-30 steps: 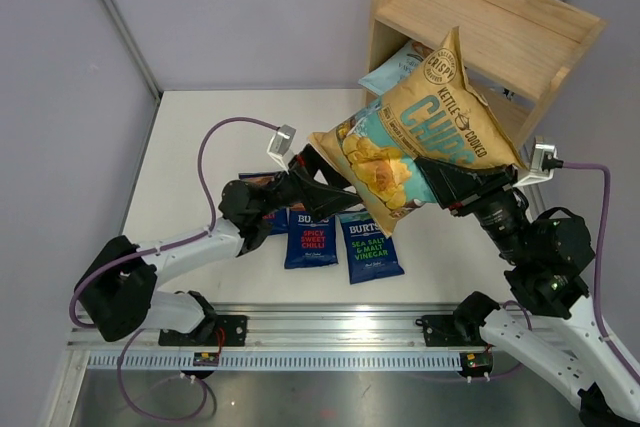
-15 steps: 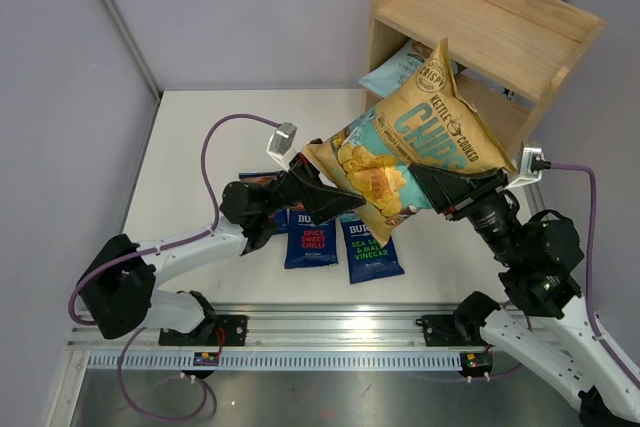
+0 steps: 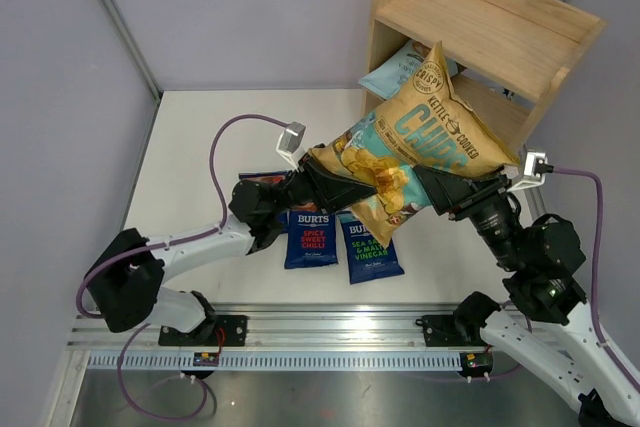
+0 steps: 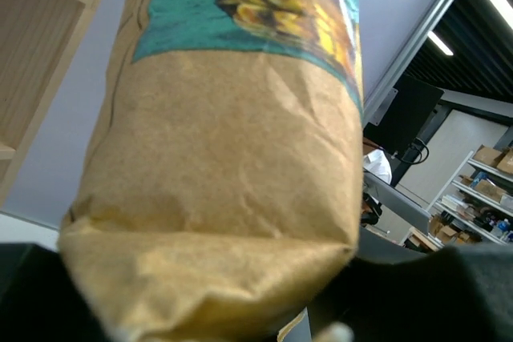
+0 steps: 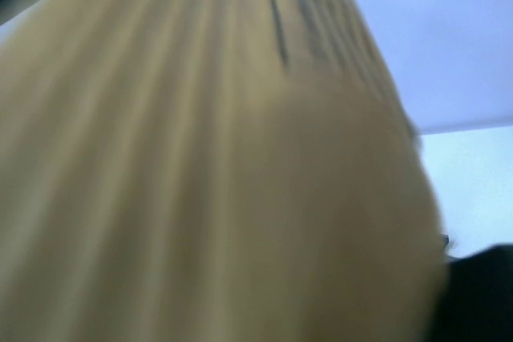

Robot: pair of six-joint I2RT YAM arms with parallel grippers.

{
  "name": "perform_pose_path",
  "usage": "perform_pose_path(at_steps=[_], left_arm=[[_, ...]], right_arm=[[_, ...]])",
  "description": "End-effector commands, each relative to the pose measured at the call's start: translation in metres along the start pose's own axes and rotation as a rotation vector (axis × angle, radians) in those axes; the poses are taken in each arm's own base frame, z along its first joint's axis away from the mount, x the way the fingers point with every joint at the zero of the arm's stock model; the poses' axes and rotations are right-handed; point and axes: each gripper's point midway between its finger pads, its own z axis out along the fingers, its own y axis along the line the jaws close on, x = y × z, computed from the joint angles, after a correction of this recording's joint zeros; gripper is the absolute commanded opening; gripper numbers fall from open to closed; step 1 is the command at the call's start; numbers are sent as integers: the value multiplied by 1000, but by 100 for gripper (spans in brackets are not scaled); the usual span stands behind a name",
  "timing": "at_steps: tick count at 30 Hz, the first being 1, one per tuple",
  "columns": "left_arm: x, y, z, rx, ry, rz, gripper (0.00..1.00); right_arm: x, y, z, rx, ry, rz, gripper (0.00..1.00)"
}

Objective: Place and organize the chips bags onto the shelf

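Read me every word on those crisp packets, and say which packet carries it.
"KETTLE COOKED CHIPS": big yellow-and-teal bag; its round badge is too small to read.
"BURTS SPICY SWEET CHILLI": dark-blue bag with red lettering.
"BU… SEA S… & MAL… VINEGAR", partly covered: neighbouring dark-blue bag.
Pale-blue bag: print too small to read.

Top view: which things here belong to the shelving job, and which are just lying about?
Job: Kettle bag, held aloft; pale-blue bag on the lower tier of the shelf; red-lettered Burts bag and green-lettered Burts bag on the table.
Just there: purple cables, metal rail, both rig fittings.
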Motion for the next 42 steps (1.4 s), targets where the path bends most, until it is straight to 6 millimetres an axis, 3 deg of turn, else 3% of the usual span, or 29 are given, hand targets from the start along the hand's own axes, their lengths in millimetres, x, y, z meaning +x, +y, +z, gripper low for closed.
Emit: perform_pose_path(at_steps=[1, 2, 3, 4, 6, 7, 17, 23, 28, 33, 42], left_arm=[[-50, -63, -2, 252, -241, 158, 28], [-49, -56, -4, 225, -253, 139, 27], [-48, -50, -5, 205, -261, 126, 26], [-48, -44, -6, 188, -268, 114, 25], [-45, -29, -8, 132, -283, 81, 24], [-44, -22, -9, 108, -286, 65, 24], [-15, 76, -8, -232, -259, -150, 19], [-13, 92, 9, -313, -234, -163, 15], [0, 119, 22, -490, -162, -167, 15], [4, 141, 21, -608, -169, -205, 15], [9, 143, 55, -625, -126, -221, 15]], right_arm=[[-33, -15, -11, 151, -105, -52, 70], [-43, -15, -15, 177, -126, -85, 78], [-48, -19, -19, 212, -132, -107, 99], [-49, -32, -24, 289, -127, -133, 100], [-65, -35, -34, 353, -153, -192, 99], [-70, -48, -44, 435, -162, -219, 100], [-132, -40, -113, 552, -350, -307, 100], [-139, -39, -126, 573, -365, -317, 99], [-143, -40, -133, 589, -382, -315, 100], [-146, -39, -139, 591, -393, -312, 99], [-152, -35, -150, 585, -417, -301, 99]])
